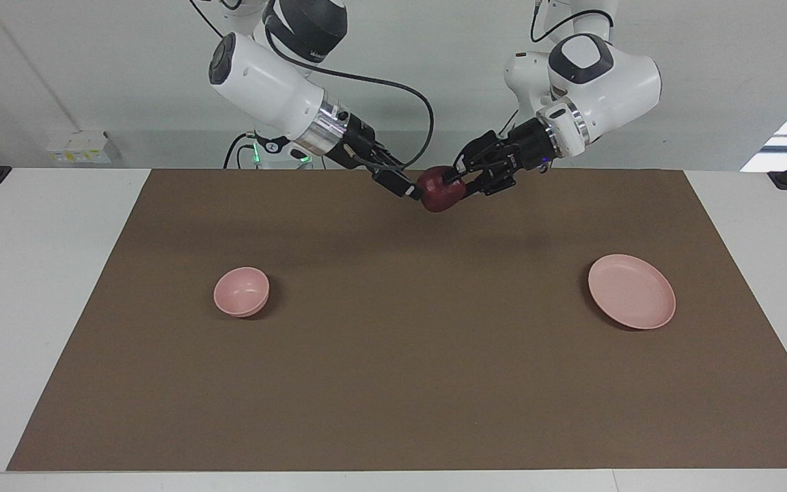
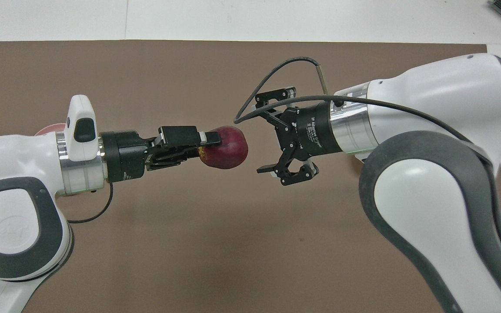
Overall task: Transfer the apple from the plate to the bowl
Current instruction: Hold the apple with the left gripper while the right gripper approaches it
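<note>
White wall backs the facing view, and below it a brown mat (image 1: 407,342) covers most of the white bench (image 1: 38,287). Up in the air over the mat's robot-side strip, the left pincer (image 1: 458,183) is clamped on the apple (image 1: 440,190), with the fruit sticking out past its fingertips toward the right arm. The right pincer (image 1: 412,191) comes in from the other arm, and its tip sits just beside the apple; whether it touches cannot be told here. The bowl (image 1: 241,292) stands on the mat toward the right arm's end, and the plate (image 1: 631,291) lies toward the left arm's end; both hold nothing and are well apart from the apple.

From overhead, the mat (image 2: 233,243) fills nearly the whole view. The left pincer (image 2: 211,145) grips the apple (image 2: 226,148) with one finger (image 2: 189,135) across its top, the fruit pointing at the other arm. The right pincer (image 2: 272,130) faces it with jaws spread wide, one finger (image 2: 276,93) farther from the robots and one nearer, and a narrow gap shows between the apple and the spread jaws. A sliver of the plate (image 2: 49,129) peeks out from under the left arm. The bowl is hidden under the right arm.
</note>
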You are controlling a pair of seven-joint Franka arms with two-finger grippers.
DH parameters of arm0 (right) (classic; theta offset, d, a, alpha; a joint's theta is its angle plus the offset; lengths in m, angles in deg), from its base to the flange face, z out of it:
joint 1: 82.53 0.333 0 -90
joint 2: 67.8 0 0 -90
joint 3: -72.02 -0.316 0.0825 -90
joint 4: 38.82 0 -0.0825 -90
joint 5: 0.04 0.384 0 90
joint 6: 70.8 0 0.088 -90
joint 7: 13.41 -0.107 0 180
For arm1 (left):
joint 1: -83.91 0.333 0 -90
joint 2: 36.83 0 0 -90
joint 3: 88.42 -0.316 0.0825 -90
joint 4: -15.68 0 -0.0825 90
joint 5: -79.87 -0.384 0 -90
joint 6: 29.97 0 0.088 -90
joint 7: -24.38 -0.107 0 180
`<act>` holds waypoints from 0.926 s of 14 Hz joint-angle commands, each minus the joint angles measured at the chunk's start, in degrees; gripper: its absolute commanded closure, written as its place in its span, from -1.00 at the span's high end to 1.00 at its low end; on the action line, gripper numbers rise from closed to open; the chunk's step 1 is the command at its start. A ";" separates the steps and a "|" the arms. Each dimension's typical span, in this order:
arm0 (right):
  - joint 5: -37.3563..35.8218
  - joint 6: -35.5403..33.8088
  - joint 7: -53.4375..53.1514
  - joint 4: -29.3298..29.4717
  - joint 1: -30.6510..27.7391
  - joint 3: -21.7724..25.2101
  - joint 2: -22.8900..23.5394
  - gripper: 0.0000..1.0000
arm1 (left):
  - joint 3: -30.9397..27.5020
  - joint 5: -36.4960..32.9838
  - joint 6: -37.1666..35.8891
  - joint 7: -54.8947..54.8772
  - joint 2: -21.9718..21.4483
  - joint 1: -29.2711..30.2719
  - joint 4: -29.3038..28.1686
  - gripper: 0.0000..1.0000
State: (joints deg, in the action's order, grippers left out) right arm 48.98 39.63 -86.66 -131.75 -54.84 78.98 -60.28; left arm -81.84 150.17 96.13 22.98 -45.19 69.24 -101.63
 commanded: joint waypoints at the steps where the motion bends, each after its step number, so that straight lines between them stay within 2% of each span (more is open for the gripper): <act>1: 1.96 0.66 -1.64 1.96 0.88 -0.01 1.88 1.00 | 0.10 0.46 1.42 1.04 -0.96 -0.35 -0.46 -1.00; 13: 2.04 1.45 -1.37 1.61 4.22 -0.10 3.55 1.00 | 0.10 -0.07 1.60 1.48 -0.78 -0.27 -0.37 -1.00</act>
State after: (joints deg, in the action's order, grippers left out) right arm 49.54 40.79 -86.87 -130.60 -51.71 78.85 -57.71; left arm -81.82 149.99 96.58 23.27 -45.18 69.24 -102.34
